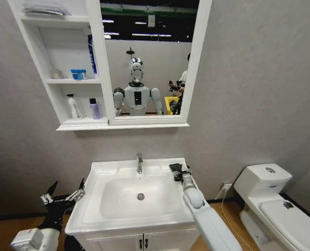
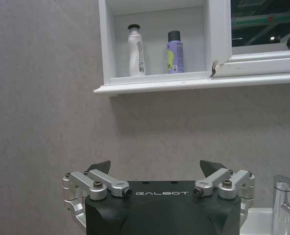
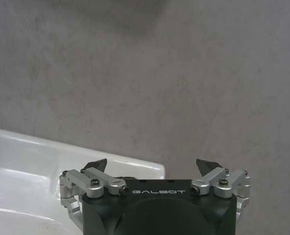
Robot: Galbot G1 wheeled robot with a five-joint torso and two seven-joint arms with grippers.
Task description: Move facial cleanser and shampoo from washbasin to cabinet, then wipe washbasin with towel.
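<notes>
Towel (image 1: 175, 168) lies at washbasin (image 1: 100, 172) back right corner, directly under right end effector (image 1: 184, 171) (spread wide, empty); left end effector (image 1: 63, 194), also agape, farther off.

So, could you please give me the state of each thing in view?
White bottle: upright on the cabinet's bottom shelf.
Purple bottle: upright beside it.
Towel: on the washbasin's back right corner.
Right pincer: open, at the towel.
Left pincer: open, left of the washbasin.

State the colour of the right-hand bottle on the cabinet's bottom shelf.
Purple bottle with a black cap, clearest in the left wrist view.
</notes>
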